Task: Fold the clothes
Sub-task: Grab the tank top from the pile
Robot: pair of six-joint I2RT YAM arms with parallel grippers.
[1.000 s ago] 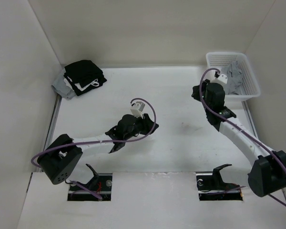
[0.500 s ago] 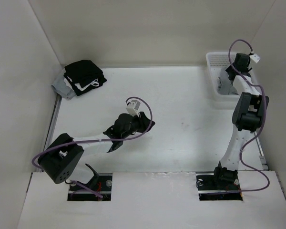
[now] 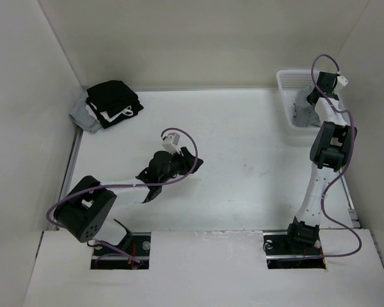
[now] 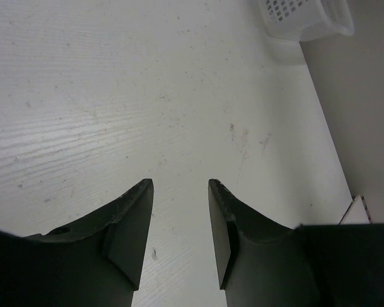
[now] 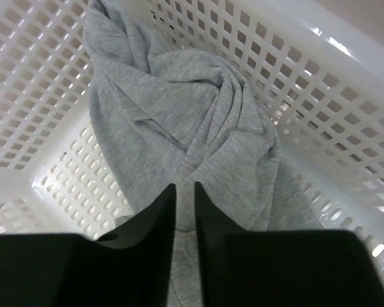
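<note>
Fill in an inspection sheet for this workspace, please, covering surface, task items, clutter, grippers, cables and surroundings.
Surface: white table, faint scuff marks.
Job's things: grey garment crumpled in the white basket, far right corner; unfolded.
Clutter: black garments piled with a pale grey garment, far left corner.
Grippers: left gripper open above the table, holding nothing; right gripper inside the basket at the grey garment, jaws narrowly apart, grip unclear.
Cables: purple cables loop off both wrists; no snag seen.
Surroundings: white walls on three sides.
</note>
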